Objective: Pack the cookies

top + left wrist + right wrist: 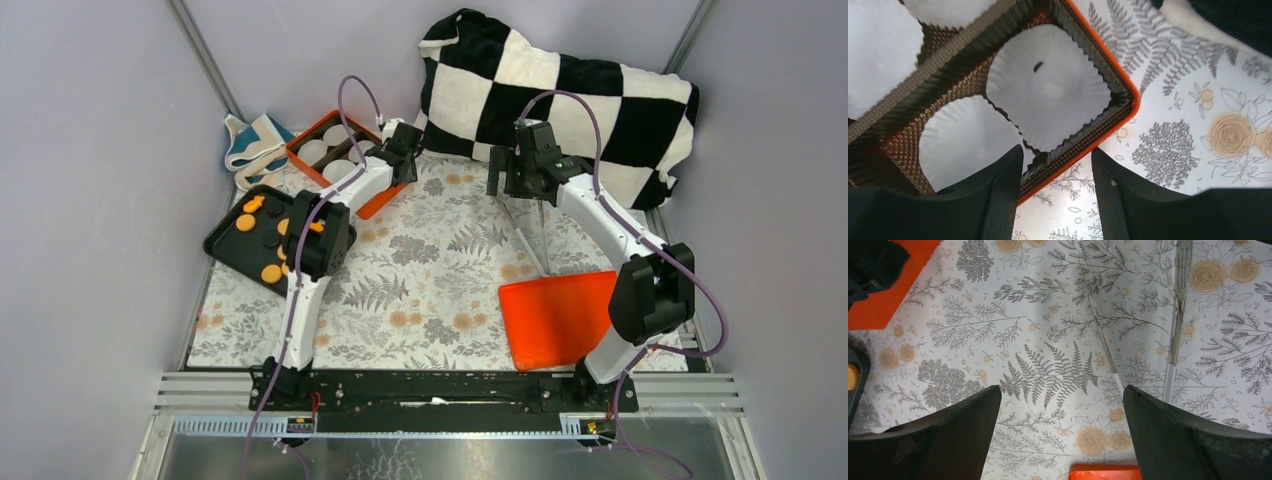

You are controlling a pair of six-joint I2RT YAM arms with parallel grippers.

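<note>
A: Were legible text, labels, brands and numbers checked?
B: All three views were checked. None can be read. Only a fern and flower print is seen on the tablecloth [430, 270].

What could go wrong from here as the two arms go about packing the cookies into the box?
The half-open left gripper hangs over the rim of the orange compartmented box; descending could tilt it and shift its white paper liners. The left arm overhangs the black tray; swinging back may sweep the small orange-yellow cookies. The knife and fork under the open right gripper could be struck.
</note>
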